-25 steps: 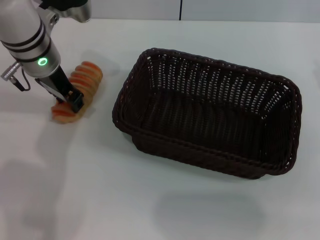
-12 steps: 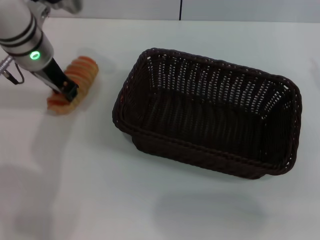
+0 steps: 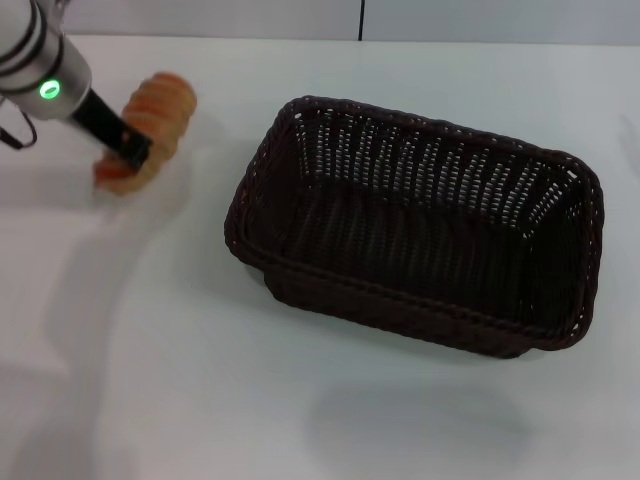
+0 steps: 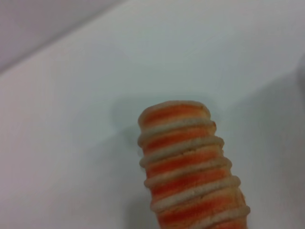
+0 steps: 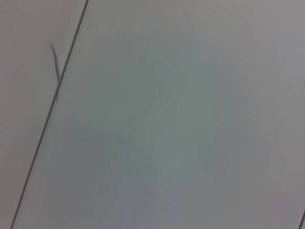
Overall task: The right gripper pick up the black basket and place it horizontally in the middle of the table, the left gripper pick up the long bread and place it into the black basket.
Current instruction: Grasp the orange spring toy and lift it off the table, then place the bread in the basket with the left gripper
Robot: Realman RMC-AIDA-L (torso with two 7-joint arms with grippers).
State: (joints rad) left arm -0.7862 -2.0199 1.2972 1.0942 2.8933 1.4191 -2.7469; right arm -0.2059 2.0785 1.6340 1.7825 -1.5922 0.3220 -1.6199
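Your left gripper [image 3: 128, 150] has its jaws shut on the bread [image 3: 150, 125] near one end, so it could tip out before the basket [image 3: 420, 225].

Probably a lab: a bare white table [image 3: 150, 380] against a plain panelled wall [image 3: 450, 18].

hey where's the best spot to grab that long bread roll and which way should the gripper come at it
Across the middle of the long bread, with the fingers closing on its two long sides, coming down from above. The roll is oblong and ridged crosswise, so a mid-length pinch probably balances it and the ridges resist slipping. The left gripper is shut on it roughly that way, the roll tilted, with the black basket open-topped beside it.
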